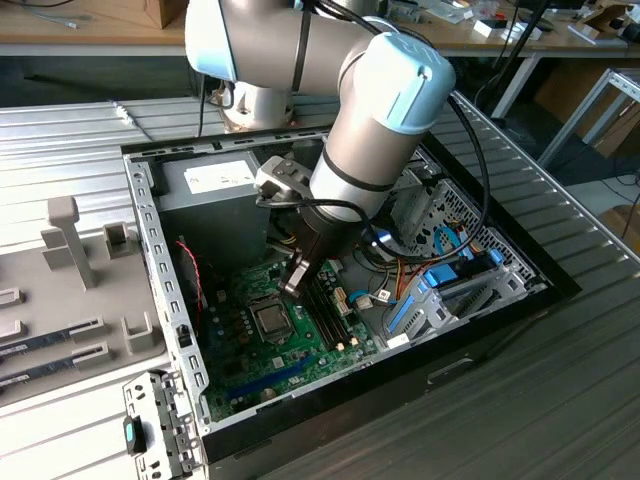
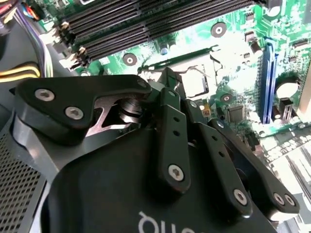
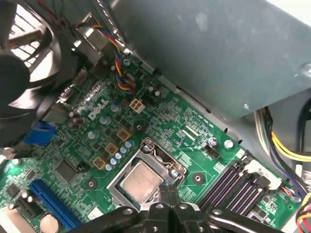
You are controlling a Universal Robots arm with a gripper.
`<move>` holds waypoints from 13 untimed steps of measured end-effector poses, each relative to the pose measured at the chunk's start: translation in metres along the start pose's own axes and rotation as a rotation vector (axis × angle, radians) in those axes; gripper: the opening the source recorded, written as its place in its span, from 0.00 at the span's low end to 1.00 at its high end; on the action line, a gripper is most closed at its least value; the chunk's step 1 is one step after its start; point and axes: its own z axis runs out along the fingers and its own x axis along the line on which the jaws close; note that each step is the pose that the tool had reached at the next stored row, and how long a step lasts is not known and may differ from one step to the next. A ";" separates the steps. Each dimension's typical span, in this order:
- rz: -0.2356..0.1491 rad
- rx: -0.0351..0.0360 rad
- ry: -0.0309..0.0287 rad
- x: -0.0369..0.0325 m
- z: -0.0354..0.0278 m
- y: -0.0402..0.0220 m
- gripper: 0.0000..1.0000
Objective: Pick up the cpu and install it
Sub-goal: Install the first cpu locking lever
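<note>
In the exterior view, from its left: the counter (image 1: 60,420) with fixtures, then the open computer case (image 1: 150,260), the green motherboard (image 1: 240,340), and the cpu (image 1: 269,318) lying flat in its socket frame (image 1: 270,303). The end effector (image 1: 294,283) hangs just above it, fingers together, gripping nothing. In the first wrist view the cpu (image 3: 141,180) sits silver face up; being square, it has no long axis. Seating it well would need its edges parallel to the frame
</note>
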 end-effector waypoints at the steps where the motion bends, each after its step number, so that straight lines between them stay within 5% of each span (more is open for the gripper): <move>1: 0.000 0.0002 0.0002 -0.0002 0.0017 -0.0002 0.11; 13: 0.000 0.0021 0.0014 0.0040 0.0170 -0.0124 0.11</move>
